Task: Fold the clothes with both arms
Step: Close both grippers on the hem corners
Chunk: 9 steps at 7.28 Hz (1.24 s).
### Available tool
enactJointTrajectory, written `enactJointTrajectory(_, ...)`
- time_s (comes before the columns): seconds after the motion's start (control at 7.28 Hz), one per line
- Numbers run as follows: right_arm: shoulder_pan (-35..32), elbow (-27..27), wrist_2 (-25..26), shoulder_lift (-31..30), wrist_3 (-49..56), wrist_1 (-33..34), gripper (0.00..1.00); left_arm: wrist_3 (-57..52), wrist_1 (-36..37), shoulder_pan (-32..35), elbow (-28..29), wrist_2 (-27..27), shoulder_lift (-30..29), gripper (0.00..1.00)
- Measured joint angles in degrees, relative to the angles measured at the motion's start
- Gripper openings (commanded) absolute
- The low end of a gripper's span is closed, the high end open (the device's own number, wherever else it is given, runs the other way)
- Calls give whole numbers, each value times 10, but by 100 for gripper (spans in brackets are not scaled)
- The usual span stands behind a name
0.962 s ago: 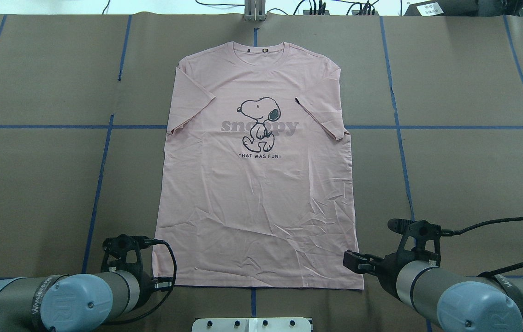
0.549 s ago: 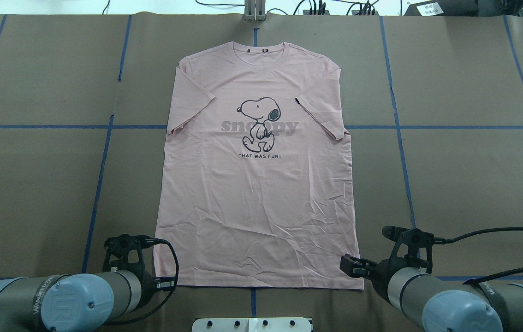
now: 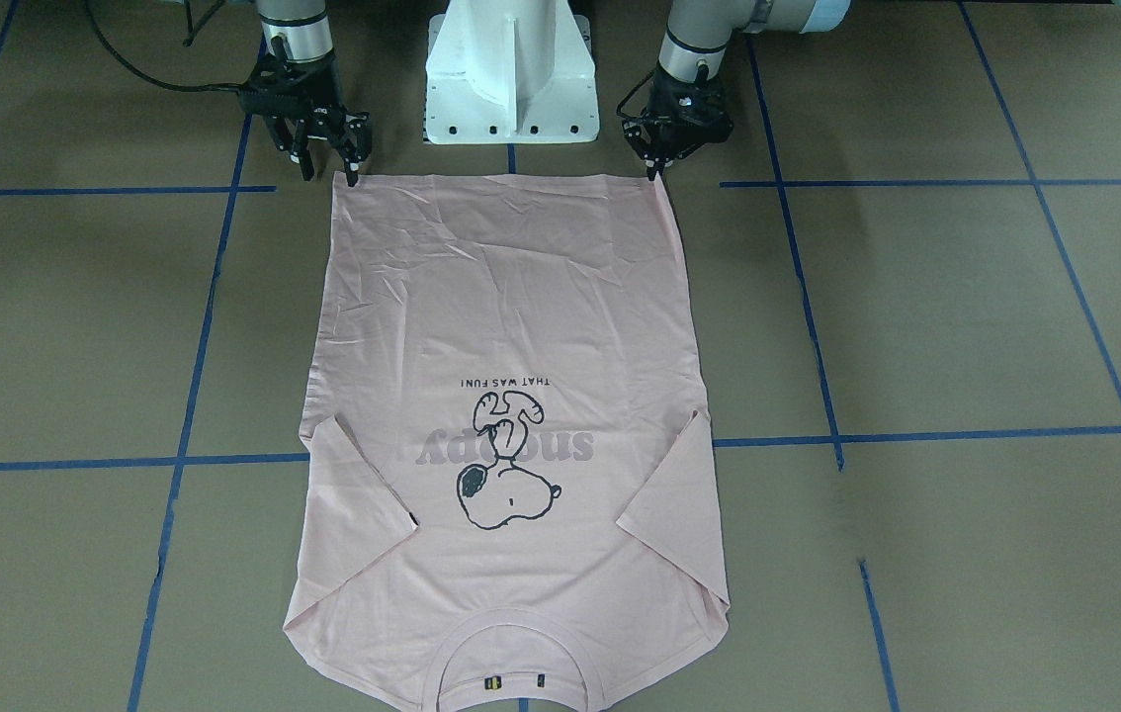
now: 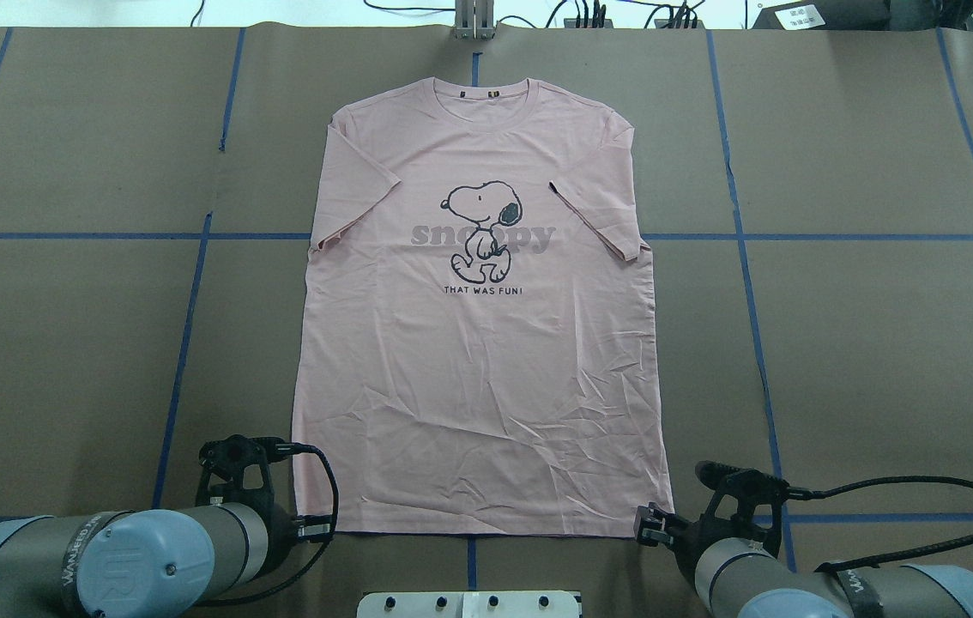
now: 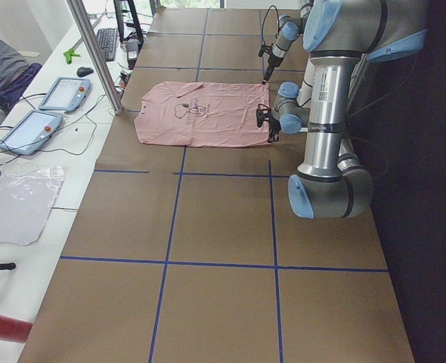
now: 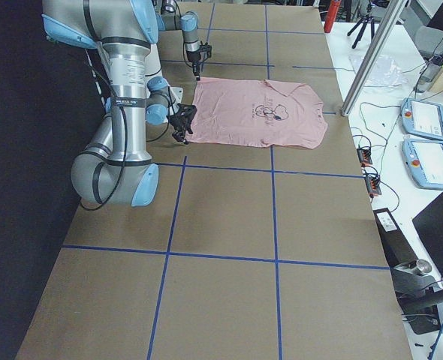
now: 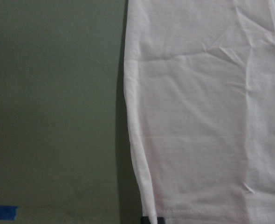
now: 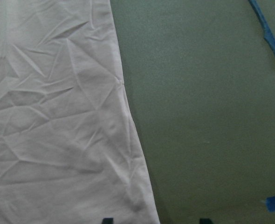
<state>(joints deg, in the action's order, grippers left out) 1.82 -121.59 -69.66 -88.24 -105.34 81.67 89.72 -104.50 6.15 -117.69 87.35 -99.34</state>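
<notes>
The shirt (image 4: 478, 360) lay flat, collar at 12 o'clock, hem at 6. My left claw (image 3: 657, 173) appeared clamped on the 7 o'clock hem corner. My right claw (image 3: 331, 174), fingers apart, straddled the 5 o'clock corner, so both corners could lift together.

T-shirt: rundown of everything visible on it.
Pale pink short-sleeved T-shirt, thin knit by its look, lying flat, print up and unfolded on the brown table. Its ribbed round collar points away from the robot, with the hem toward it. A dark Snoopy drawing overlaps grey "snoopy" lettering above "THAT WAS FUN!". The sleeves angle down along the body and the lower half is creased. The left gripper and right gripper sit at the hem corners; contact unclear.
</notes>
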Motion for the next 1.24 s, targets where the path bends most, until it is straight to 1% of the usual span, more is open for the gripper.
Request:
enactJointTrajectory(0.14, 7, 8, 8, 6, -1, 1, 69, 0, 0, 0, 0, 0, -2, 0)
enactJointTrajectory(0.27, 11, 11, 15, 9, -2, 1, 66, 0, 0, 0, -1, 0, -3, 0)
enactJointTrajectory(0.41, 12, 12, 19, 10, -2, 1, 55, 0, 0, 0, -1, 0, -4, 0)
enactJointTrajectory(0.55, 13, 12, 20, 11, -2, 1, 23, 0, 0, 0, -1, 0, -4, 0)
enactJointTrajectory(0.69, 13, 12, 20, 12, -5, 1, 0, 0, 0, 0, -1, 0, -4, 0)
enactJointTrajectory(1.24, 12, 7, 21, 16, -35, 1, 0, 0, -1, 0, -1, 0, -5, 0)
